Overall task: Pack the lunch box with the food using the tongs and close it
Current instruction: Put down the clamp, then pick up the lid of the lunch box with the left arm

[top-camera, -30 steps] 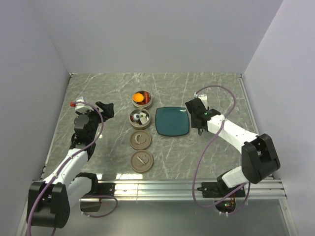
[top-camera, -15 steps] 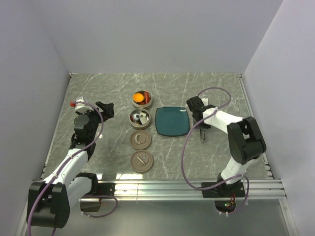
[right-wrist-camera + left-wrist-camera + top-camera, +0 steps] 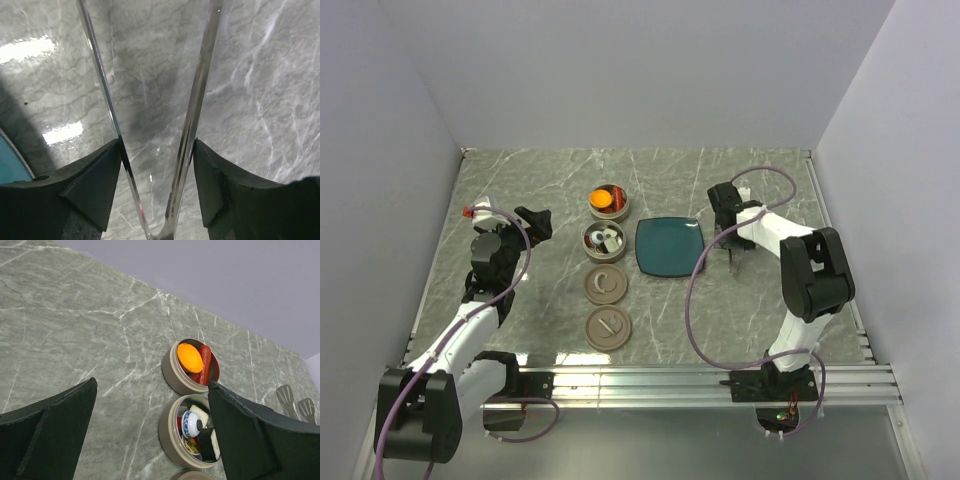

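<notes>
The lunch box is two round tins. The far tin (image 3: 608, 202) holds an orange ball (image 3: 190, 357) and a red sausage piece (image 3: 205, 363). The near tin (image 3: 605, 240) holds white cubes (image 3: 200, 415) and other small bites. My right gripper (image 3: 728, 238) (image 3: 156, 142) is right of the teal plate, its pads touching both arms of the silvery tongs (image 3: 197, 95) (image 3: 731, 262), which spread in a V over the table. The tongs' flat tips (image 3: 286, 394) show in the left wrist view. My left gripper (image 3: 535, 222) (image 3: 152, 385) is open and empty, left of the tins.
A square teal plate (image 3: 670, 246) lies bare between the tins and the right gripper. Two round lids (image 3: 605, 285) (image 3: 609, 327) lie on the table in front of the tins. Grey walls enclose the marble table on three sides.
The right arm's elbow has folded in toward the table's middle and the wrist has shifted slightly back. Its jaws have widened and the tongs' arms have spread. The left arm has not moved.
</notes>
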